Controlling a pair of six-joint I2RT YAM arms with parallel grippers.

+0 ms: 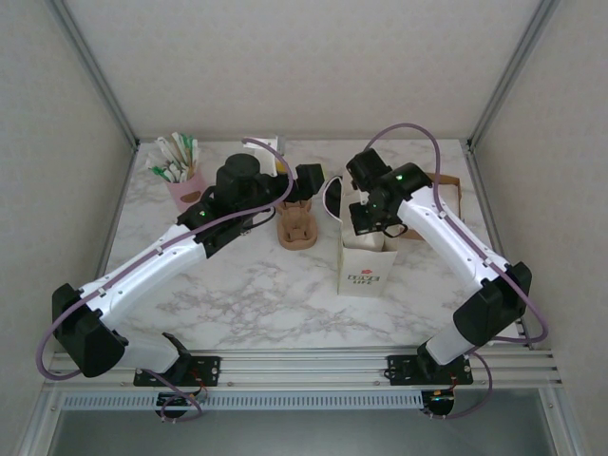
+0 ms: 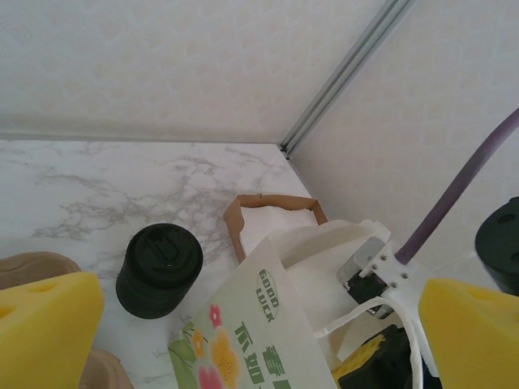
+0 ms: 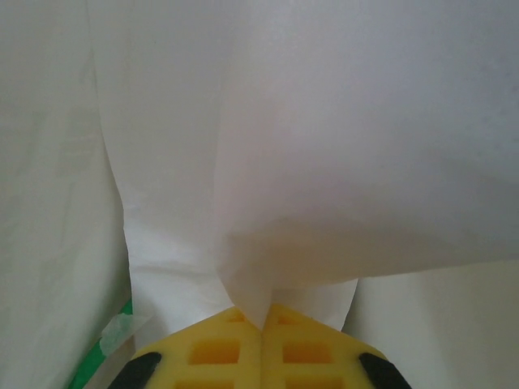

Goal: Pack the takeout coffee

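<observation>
Nearest, both arms are bolted to a rail at the front edge of the marble table (image 1: 256,285). A little way in, right of centre, a white paper bag (image 1: 366,271) stands upright with a red logo on its front. The right gripper (image 3: 263,324) is over its mouth, yellow pads pressed together with a fold of the white paper pinched between them. White paper blocks everything further off in the right wrist view.

Left of the bag, a brown moulded cup carrier (image 1: 296,226) lies on the table. The left gripper (image 1: 309,180) hangs just behind it, spread wide, its pads (image 2: 49,324) clear of everything.

Beyond that, beside the bag's top, stands the takeout coffee, a black cup with a lid, dark all down the side that shows. A brown box (image 2: 243,212) with white paper in it sits behind the bag. A pink cup (image 1: 187,188) of packets stands at the far left.

The left arm covers the back middle of the table.
</observation>
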